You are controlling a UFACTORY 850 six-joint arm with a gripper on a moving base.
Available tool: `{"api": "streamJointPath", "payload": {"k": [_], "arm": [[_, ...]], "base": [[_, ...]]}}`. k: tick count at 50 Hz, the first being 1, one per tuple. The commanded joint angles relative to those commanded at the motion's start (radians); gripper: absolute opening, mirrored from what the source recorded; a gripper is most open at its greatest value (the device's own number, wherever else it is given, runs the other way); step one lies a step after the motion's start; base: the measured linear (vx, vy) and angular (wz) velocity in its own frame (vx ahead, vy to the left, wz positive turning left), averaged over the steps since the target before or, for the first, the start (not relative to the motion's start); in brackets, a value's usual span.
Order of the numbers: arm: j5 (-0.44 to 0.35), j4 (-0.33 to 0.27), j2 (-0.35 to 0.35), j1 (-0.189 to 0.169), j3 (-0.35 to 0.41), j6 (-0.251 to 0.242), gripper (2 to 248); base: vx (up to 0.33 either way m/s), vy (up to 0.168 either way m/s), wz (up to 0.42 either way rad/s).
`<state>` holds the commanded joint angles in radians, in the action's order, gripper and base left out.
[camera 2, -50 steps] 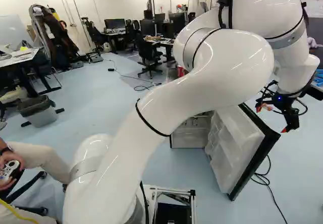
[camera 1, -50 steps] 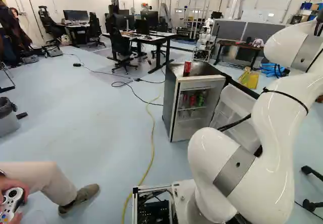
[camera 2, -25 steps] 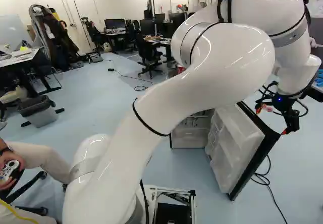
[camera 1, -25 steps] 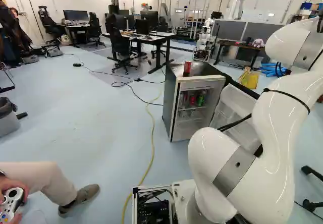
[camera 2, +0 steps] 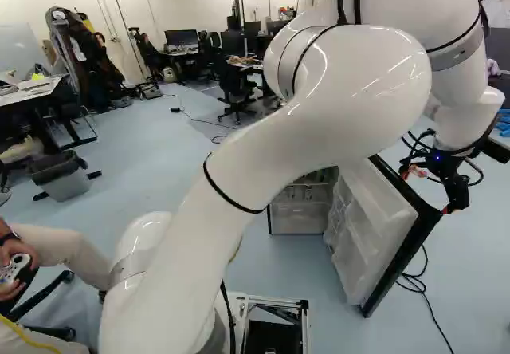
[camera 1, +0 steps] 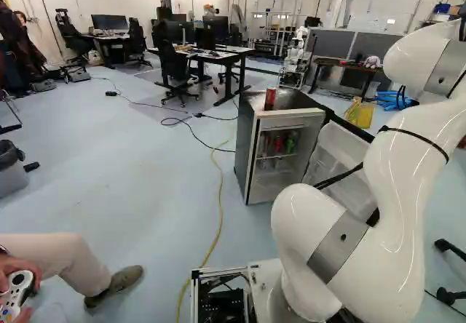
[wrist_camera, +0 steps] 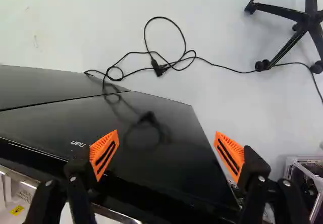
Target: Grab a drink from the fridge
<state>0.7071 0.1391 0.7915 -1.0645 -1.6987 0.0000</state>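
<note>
The gripper [wrist_camera: 167, 154] has its fingers spread wide, with nothing in them, by the black outside of the open fridge door [wrist_camera: 151, 166]. The red can [camera 1: 277, 145] and green can [camera 1: 290, 145] are inside the fridge [camera 1: 245, 148], past the door's other side. I think it must go around or over the door first. Another red can [camera 1: 270, 98] stands upright on top.

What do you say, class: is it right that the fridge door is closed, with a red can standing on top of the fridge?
Not quite: the fridge door is open, as the right base view shows. The red can does stand on top of the fridge.
</note>
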Motion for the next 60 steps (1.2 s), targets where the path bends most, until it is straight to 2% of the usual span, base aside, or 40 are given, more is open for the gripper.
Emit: {"api": "streamJointPath", "payload": {"k": [60], "arm": [[0.0, 0.0, -0.088, 0.034, 0.139, 0.0, 247]], "base": [[0.0, 0.0, 0.0]]}}
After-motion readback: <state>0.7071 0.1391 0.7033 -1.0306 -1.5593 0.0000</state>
